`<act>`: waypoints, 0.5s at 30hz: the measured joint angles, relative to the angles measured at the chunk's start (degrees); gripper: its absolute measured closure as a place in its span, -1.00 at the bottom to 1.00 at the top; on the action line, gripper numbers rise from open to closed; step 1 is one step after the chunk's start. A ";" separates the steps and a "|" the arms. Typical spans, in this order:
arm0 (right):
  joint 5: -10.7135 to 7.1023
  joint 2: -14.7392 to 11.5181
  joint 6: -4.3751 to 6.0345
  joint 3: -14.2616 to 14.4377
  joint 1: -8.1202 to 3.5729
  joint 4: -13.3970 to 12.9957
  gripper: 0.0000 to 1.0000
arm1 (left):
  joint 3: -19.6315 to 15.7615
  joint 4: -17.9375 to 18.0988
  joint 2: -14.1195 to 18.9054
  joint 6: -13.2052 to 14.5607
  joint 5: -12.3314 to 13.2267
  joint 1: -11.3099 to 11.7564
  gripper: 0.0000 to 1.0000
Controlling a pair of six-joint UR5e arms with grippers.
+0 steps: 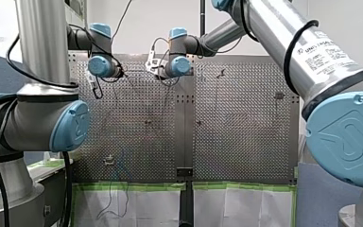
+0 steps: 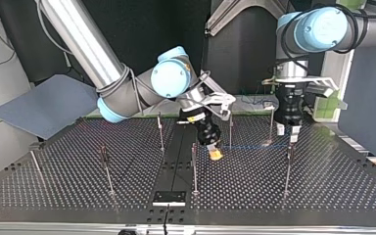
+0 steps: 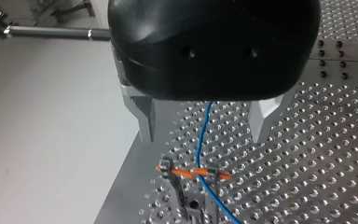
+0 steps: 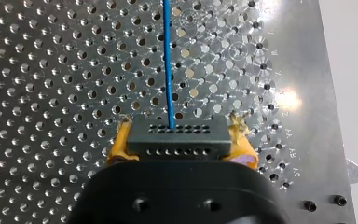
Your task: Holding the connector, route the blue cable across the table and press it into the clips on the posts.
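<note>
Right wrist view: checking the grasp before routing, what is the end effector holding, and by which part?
My right end effector holds the black connector by its two short ends, between the yellow pads; the blue cable leaves its front face.

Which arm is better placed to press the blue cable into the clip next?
Left, probably. My left gripper hangs open directly above the orange clip, where the blue cable crosses it. My right gripper is shut on the connector, so it is occupied holding the cable's end.
</note>
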 joint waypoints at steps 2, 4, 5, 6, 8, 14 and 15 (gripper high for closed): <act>0.18 0.00 0.00 0.00 -0.03 0.00 1.00 | 0.17 0.30 0.00 1.18 0.13 -0.17 -0.97; 0.30 0.01 0.00 -0.01 -0.06 -0.01 1.00 | 0.37 0.51 -0.07 2.01 0.30 -0.29 -0.97; 0.33 0.01 0.00 0.00 -0.07 -0.01 1.00 | 0.53 0.59 -0.15 2.51 0.44 -0.37 -0.97; 0.36 0.01 0.00 0.00 -0.07 -0.03 1.00 | 0.67 0.62 -0.24 2.87 0.53 -0.43 -0.97; 0.36 0.00 0.00 -0.01 -0.07 -0.03 1.00 | 1.01 0.54 -0.55 3.74 0.65 -0.59 -0.97; 0.50 0.01 0.14 -0.01 -0.12 -0.01 1.00 | 1.92 -0.43 -1.18 6.23 0.21 -1.29 -0.97; 0.70 0.01 0.18 -0.01 -0.14 0.00 1.00 | 2.03 -0.60 -1.21 6.51 -0.03 -1.42 -0.97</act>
